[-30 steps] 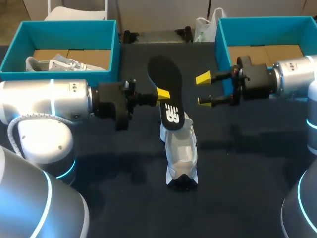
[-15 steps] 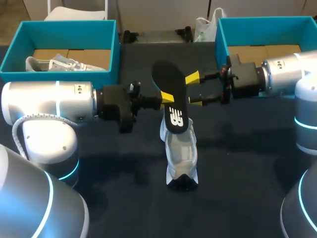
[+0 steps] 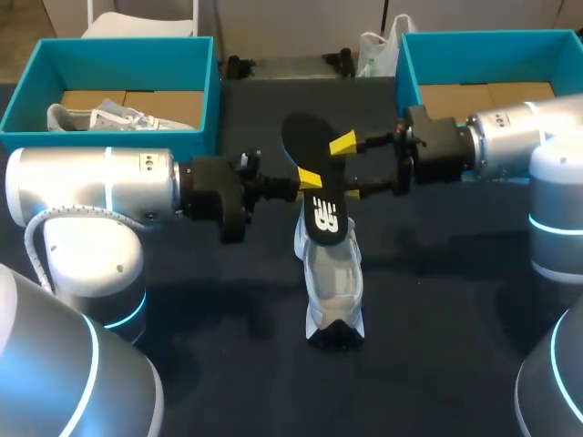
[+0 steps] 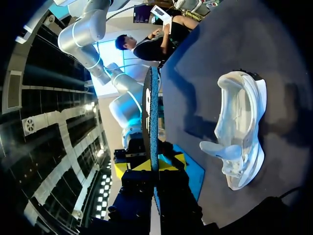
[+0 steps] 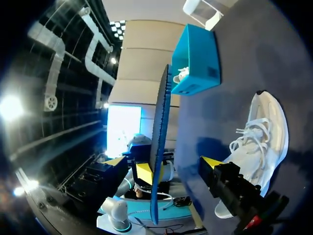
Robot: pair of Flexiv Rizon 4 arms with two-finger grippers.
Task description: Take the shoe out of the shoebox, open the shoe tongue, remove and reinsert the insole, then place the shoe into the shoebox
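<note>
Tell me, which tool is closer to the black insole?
Left. The left tool pinches the black insole at its edge; the right tool is open, with the insole between its fingers.

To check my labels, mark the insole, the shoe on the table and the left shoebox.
insole [image 3: 306, 144], head view, on its bare forefoot.
shoe [image 3: 333, 284], head view, on its white upper.
left shoebox [image 3: 109, 140], head view, on its front wall.
</note>
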